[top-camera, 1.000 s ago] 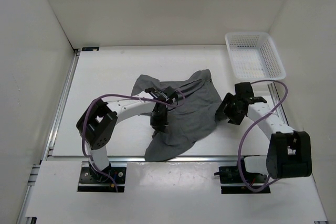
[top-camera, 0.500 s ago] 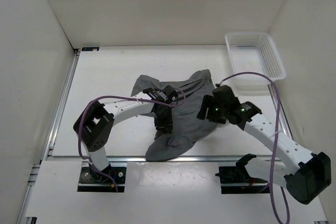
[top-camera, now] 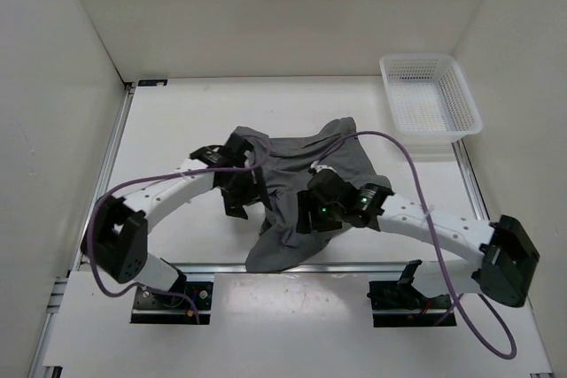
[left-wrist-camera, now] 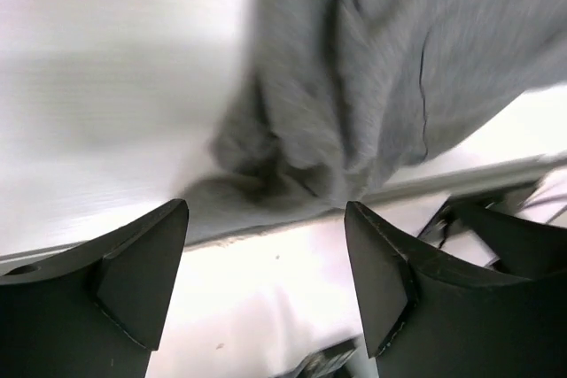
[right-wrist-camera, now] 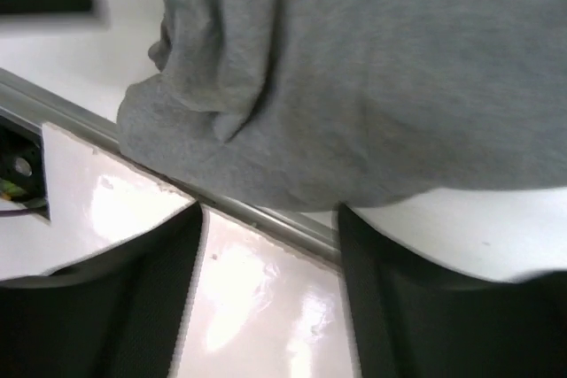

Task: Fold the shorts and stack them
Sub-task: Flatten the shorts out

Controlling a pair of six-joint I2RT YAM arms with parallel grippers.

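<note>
The grey shorts [top-camera: 341, 161] lie crumpled in the middle of the table, one end trailing to the near edge. My left gripper [top-camera: 236, 198] hangs at their left edge, open and empty. In the left wrist view the left gripper [left-wrist-camera: 266, 219] has bare white surface between its fingers, with the bunched shorts [left-wrist-camera: 354, 86] ahead and to the right. My right gripper [top-camera: 310, 216] hovers over the near part of the shorts. Seen from the right wrist, the right gripper [right-wrist-camera: 270, 219] is open, with the shorts [right-wrist-camera: 372, 77] just beyond the fingertips and nothing held.
A white mesh basket [top-camera: 467, 108] stands at the back right corner. A metal rail [top-camera: 213, 267] runs along the table's near edge, and the shorts' lowest end reaches it. White walls close in the table on the left, back and right.
The left gripper has opened, let go of the shorts and drawn back to their left edge. The right arm has swung left from the right side to over the shorts.
</note>
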